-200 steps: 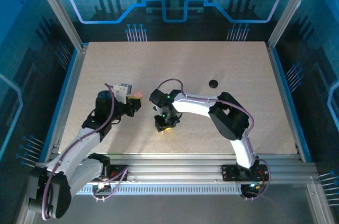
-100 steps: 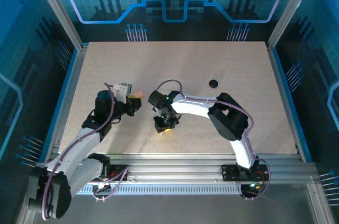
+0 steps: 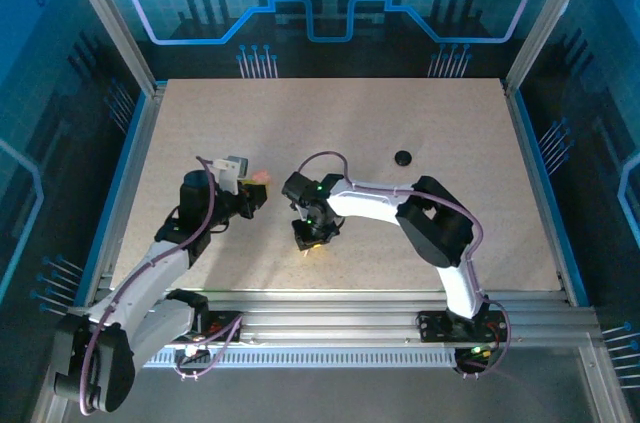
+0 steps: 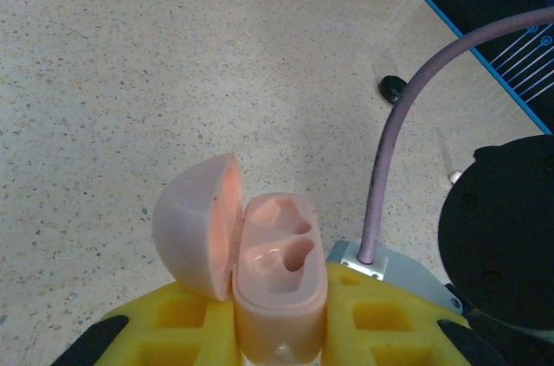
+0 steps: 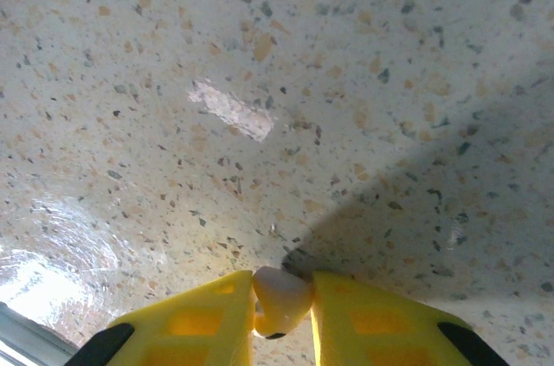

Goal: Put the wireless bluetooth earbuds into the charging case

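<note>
Tabletop [image 3: 400,123]: speckled beige. Both arms work over its lower-centre area in the top view.

Left arm [image 3: 165,253] comes up from lower left. Right arm [image 3: 430,218] bends in from lower right.

Left end effector [image 3: 255,193] sits just left of frame centre. It is clamped on the pink charging case [image 4: 279,284], which stands between the yellow fingers [image 4: 186,323] at bottom centre of the left wrist view.

Case lid [image 4: 197,227] is hinged open to the left, with two sockets exposed.

Right end effector [image 3: 310,236] is at frame centre, pointed down at the tabletop. It is near the left one but not touching it.

In the right wrist view its fingers [image 5: 208,323] are closed on a whitish earbud [image 5: 279,297] at bottom centre, touching it on both sides. Can't tell if the earbud touches the tabletop.

Black puck [image 3: 403,157] lies on the tabletop up and right of centre, well apart from both end effectors. It also shows at upper right in the left wrist view.

Pale scuff [image 5: 229,109] on the tabletop, upper left of centre in the right wrist view.
</note>
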You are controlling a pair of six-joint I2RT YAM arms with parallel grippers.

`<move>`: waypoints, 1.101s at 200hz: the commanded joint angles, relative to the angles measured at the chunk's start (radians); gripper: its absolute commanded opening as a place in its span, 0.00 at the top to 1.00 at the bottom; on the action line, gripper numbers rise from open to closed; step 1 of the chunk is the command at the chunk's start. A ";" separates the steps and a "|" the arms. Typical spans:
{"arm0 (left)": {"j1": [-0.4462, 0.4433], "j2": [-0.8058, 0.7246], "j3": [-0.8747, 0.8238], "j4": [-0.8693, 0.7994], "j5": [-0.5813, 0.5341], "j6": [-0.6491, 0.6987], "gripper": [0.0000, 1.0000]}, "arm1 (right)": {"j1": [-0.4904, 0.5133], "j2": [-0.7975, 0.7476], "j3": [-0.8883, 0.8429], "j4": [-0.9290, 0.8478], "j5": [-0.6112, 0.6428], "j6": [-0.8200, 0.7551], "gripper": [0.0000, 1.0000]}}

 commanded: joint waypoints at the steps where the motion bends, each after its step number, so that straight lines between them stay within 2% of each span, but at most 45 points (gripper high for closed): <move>1: 0.010 0.004 0.002 0.029 0.026 -0.014 0.79 | -0.001 -0.046 -0.030 0.029 0.012 0.017 0.77; 75: 0.010 0.026 -0.006 0.067 0.051 -0.048 0.79 | -0.035 -0.149 -0.111 0.112 0.016 0.014 0.77; 139: -0.005 0.120 -0.031 0.237 0.142 -0.137 0.81 | -0.092 -0.254 -0.160 0.159 0.058 -0.037 0.78; 188: -0.058 0.202 -0.018 0.264 0.132 -0.092 0.81 | -0.129 -0.336 -0.188 0.172 0.095 -0.085 0.77; 220: -0.089 0.236 -0.013 0.267 0.149 -0.028 0.81 | -0.149 -0.394 -0.183 0.223 0.125 -0.178 0.77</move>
